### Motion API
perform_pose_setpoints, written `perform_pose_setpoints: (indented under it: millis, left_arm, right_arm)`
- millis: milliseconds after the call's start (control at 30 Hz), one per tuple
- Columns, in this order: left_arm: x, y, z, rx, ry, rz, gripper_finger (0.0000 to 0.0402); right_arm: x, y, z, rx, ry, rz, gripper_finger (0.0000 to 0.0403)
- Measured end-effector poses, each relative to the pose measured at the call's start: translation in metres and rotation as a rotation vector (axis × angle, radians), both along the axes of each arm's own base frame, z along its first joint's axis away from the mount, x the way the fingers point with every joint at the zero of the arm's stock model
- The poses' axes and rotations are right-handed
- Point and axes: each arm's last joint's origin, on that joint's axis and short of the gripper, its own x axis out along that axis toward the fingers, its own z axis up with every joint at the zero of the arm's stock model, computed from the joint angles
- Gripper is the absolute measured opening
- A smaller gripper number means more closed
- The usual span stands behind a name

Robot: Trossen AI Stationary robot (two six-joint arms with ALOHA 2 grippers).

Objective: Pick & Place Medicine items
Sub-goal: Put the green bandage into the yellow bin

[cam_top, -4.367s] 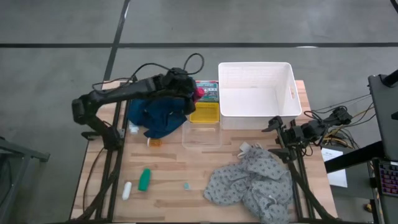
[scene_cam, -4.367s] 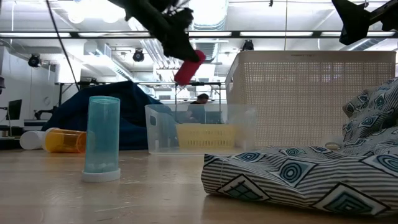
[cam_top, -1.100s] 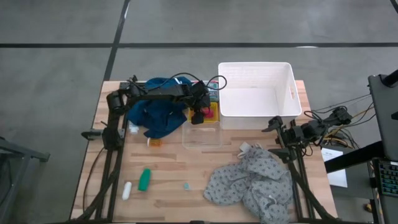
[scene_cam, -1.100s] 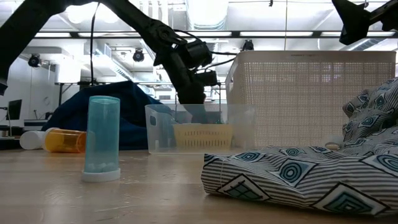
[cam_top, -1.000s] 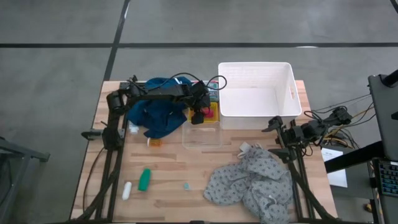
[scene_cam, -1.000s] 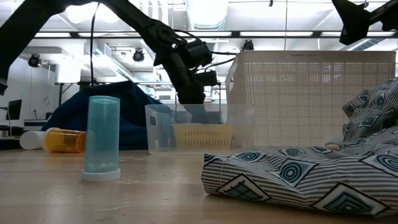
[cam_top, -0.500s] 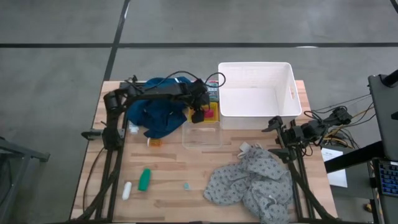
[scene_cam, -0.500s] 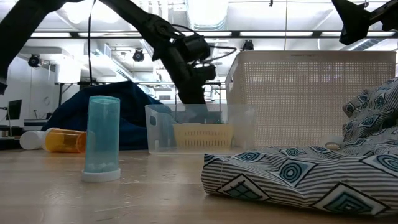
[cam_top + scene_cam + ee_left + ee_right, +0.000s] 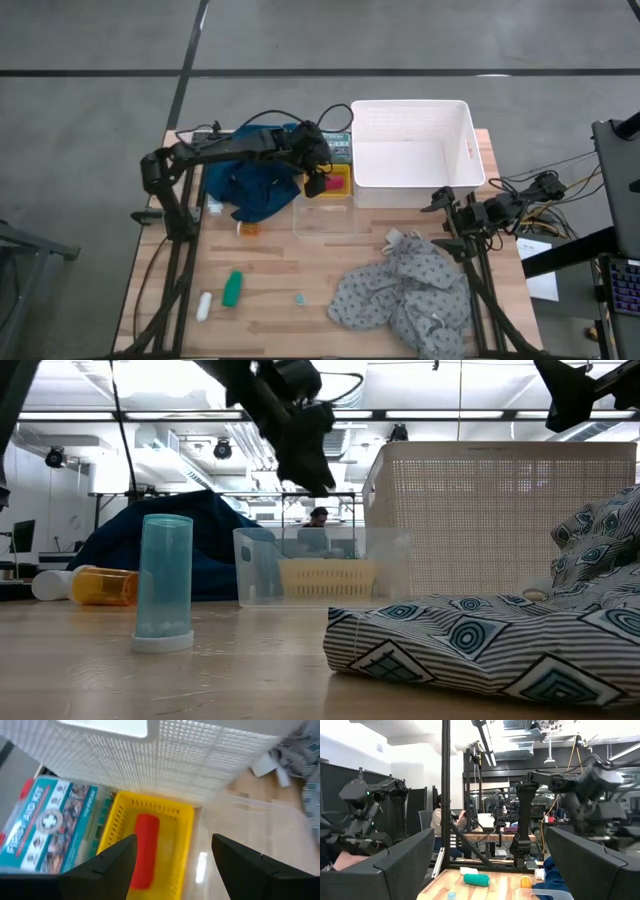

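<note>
Left wrist view: left gripper [image 9: 172, 865] fingers spread apart, empty, hovering above the yellow basket [image 9: 150, 845]. Red tube [image 9: 145, 850] lies inside that basket, not touched. First-aid kit box [image 9: 47, 825] just beside basket, white bin [image 9: 200, 765] behind it, clear container [image 9: 250, 845] on the other side. High view: left gripper [image 9: 315, 183] over basket, next to dark blue cloth [image 9: 255, 185]. Green tube [image 9: 232, 289] and white tube [image 9: 203, 306] near table's front left, orange pack [image 9: 248, 229] by the blue cloth. Right gripper [image 9: 440, 200] parked at right edge, fingers wide open, empty. Grey dotted cloth [image 9: 400, 290] front right.
</note>
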Motion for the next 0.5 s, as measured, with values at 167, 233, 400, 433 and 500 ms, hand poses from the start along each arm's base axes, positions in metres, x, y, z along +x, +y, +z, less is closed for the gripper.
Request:
perform_pose_setpoints:
  millis: [167,233,400,433,500]
  left_arm:
    - [-0.017,-0.015,0.017,-0.059,0.044,0.053,0.026]
    - [-0.024,-0.021,0.021,-0.079,0.074,0.085,0.0261]
    - [-0.033,-0.035,0.023,-0.117,0.156,0.175,0.026]
    - [-0.034,-0.038,0.022,-0.124,0.177,0.195,0.0259]
    - [-0.036,-0.044,0.02,-0.13,0.219,0.24,0.0258]
  right_arm:
    - [0.0,0.0,0.0,0.0,0.0,0.0,0.038]
    - [0.0,0.0,0.0,0.0,0.0,0.0,0.038]
    - [0.0,0.0,0.0,0.0,0.0,0.0,0.038]
    - [0.0,0.0,0.0,0.0,-0.001,0.0,0.038]
    - [0.0,0.0,0.0,0.0,-0.001,0.0,0.038]
